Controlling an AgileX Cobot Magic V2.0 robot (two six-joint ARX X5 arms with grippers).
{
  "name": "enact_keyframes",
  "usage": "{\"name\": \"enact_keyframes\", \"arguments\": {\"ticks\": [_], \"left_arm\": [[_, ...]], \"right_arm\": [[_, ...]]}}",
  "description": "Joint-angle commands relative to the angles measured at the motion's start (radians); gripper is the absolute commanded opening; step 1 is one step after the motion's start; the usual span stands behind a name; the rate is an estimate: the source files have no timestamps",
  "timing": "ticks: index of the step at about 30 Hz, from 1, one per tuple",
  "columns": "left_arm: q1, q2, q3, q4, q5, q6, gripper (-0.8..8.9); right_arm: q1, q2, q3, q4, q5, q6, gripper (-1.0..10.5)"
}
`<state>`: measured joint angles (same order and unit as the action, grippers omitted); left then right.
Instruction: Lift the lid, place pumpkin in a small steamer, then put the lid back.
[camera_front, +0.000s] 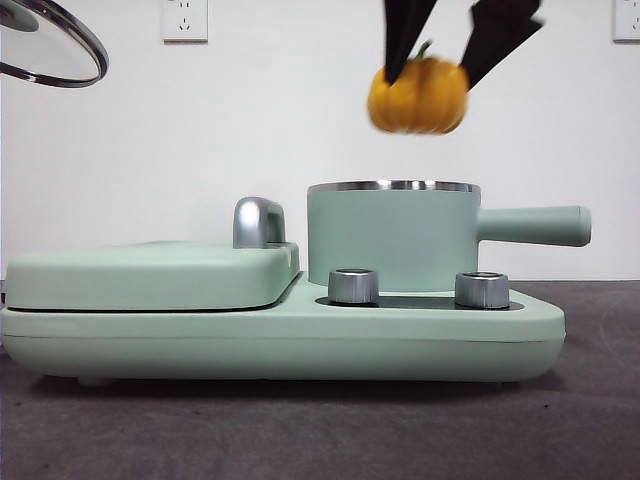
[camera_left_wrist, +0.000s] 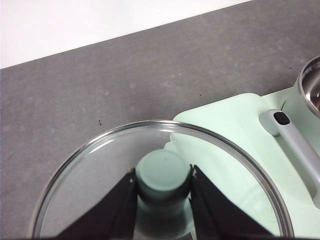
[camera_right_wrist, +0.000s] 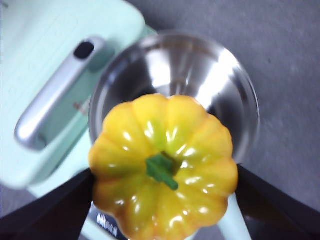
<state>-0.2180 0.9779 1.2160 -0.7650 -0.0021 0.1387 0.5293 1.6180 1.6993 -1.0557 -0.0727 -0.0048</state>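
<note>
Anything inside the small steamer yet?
No. The right wrist view shows the small steamer with bare shiny steel inside; the pumpkin, held by the right gripper, hides part of the floor.

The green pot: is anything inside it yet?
Empty, as far as visible. The small steamer shows bare shiny steel inside, while the pumpkin hangs above its rim in the right gripper.

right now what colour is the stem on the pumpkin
Green, on the yellow-orange pumpkin held by the right gripper; the right wrist view shows it best.
</note>
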Motion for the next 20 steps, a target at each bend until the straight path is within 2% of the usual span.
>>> {"name": "enact_keyframes", "arguments": {"ticks": [1, 20], "left_arm": [[0.0, 0.005, 0.018, 0.032, -0.002, 0.01, 0.1], [0.0, 0.005, 0.018, 0.032, -0.002, 0.006, 0.1]], "right_arm": [[0.002, 0.073, 0.039, 0.031, -0.014, -0.035, 3.7], [0.002, 0.345, 0.043, 0.173, -0.008, -0.09, 3.7]]}}
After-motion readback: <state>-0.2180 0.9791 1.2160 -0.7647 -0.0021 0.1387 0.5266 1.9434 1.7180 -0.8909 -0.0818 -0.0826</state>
